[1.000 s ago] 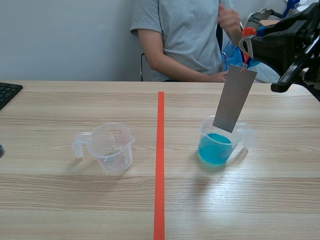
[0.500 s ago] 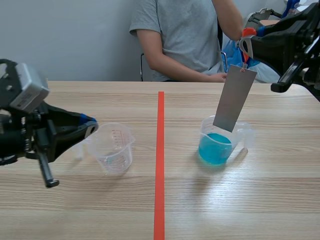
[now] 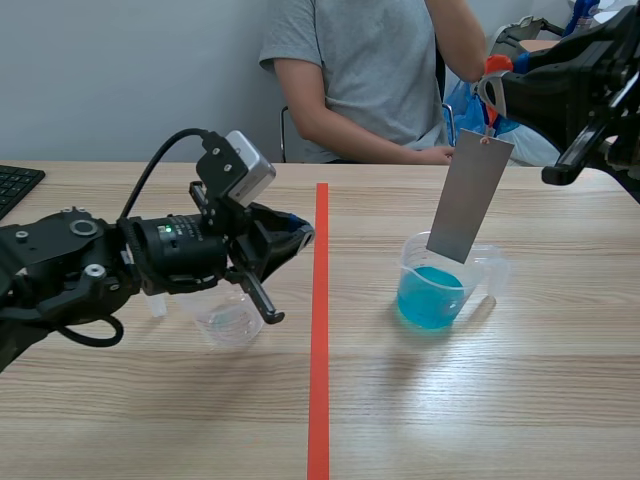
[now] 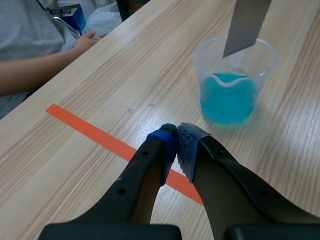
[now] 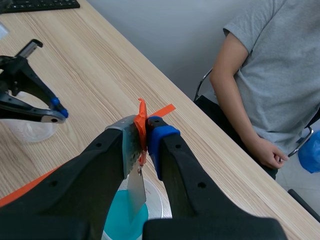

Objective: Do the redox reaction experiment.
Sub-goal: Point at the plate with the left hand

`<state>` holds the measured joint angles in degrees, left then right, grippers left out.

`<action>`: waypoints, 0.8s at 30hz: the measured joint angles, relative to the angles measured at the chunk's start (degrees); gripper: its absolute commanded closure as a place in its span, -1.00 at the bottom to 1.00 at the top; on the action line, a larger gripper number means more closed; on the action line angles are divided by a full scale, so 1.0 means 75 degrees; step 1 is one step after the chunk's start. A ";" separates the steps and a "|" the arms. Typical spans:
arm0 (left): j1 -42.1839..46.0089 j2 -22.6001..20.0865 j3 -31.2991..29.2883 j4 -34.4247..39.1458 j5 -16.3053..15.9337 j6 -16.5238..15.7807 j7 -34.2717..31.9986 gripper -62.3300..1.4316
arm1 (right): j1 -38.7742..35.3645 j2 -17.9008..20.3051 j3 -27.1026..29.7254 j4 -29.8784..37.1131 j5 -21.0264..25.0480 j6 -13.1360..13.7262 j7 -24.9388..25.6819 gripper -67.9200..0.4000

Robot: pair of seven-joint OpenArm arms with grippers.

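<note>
**Right gripper** (image 5: 142,131): clamped on a small orange-red tab (image 3: 497,66). A flat grey metal strip (image 3: 469,196) hangs from the tab, tilted, with its lower end toward 7 o'clock. That lower edge stands in the mouth of the clear plastic measuring cup of blue liquid (image 3: 434,290). The cup sits on the light wooden table (image 3: 480,400), at 3 o'clock of the orange-red tape line (image 3: 320,330). The edge appears to be just above the liquid; wetting is not confirmed.

**Left gripper** (image 4: 177,142): fingers together, holding nothing, over the tape line, with the blue cup ahead at 4 o'clock. Its arm lies across the empty clear plastic measuring cup (image 3: 228,318), at 9 o'clock of the line.

A person in a grey T-shirt (image 3: 370,70) sits at 12 o'clock.

**Assessment:** the step in hand is judged to be immersing the strip.

**Recommendations:**
- Lower the strip slowly and straight down, centred in the mouth. Tilted as it is, it could press the cup wall, and so light a cup may slide or tip.
- Keep the clamp firm, since the tab offers little purchase.
- Stop with the tab well above the liquid.
- Keep the left gripper off the blue cup unless it is needed to steady the handle.
</note>
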<state>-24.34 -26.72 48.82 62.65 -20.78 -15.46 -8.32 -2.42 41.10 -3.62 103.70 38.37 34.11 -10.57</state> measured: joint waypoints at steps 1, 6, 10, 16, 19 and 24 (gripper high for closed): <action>-0.0108 0.0146 0.0047 -0.0166 0.0000 0.0000 0.0000 0.84 | 0.0000 0.0000 0.0000 0.0000 0.0000 0.0000 0.0000 0.94; -0.0650 0.0699 0.0516 -0.0851 -0.0003 0.0000 -0.0003 0.84 | 0.0000 0.0000 0.0000 0.0000 0.0000 0.0000 0.0000 0.95; -0.0927 0.1105 0.0854 -0.1326 0.0000 0.0000 -0.0006 0.84 | 0.0000 0.0000 0.0000 0.0000 0.0000 0.0000 0.0000 0.95; -0.1008 0.1585 0.1035 -0.1737 -0.0003 -0.0003 -0.0364 0.84 | 0.0000 0.0000 0.0000 0.0000 0.0000 0.0000 0.0000 0.95; -0.1008 0.1816 0.1055 -0.1883 0.0041 0.0000 -0.0495 0.84 | 0.0000 0.0000 0.0000 0.0000 0.0000 0.0000 0.0000 0.94; -0.1000 0.2229 0.1055 -0.2139 0.0344 0.0294 -0.0493 0.84 | 0.0000 0.0000 0.0000 0.0000 0.0000 0.0000 0.0000 0.95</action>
<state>-31.83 -10.00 56.73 46.61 -18.20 -13.26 -12.01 -2.42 41.10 -3.62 103.70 38.37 34.11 -10.57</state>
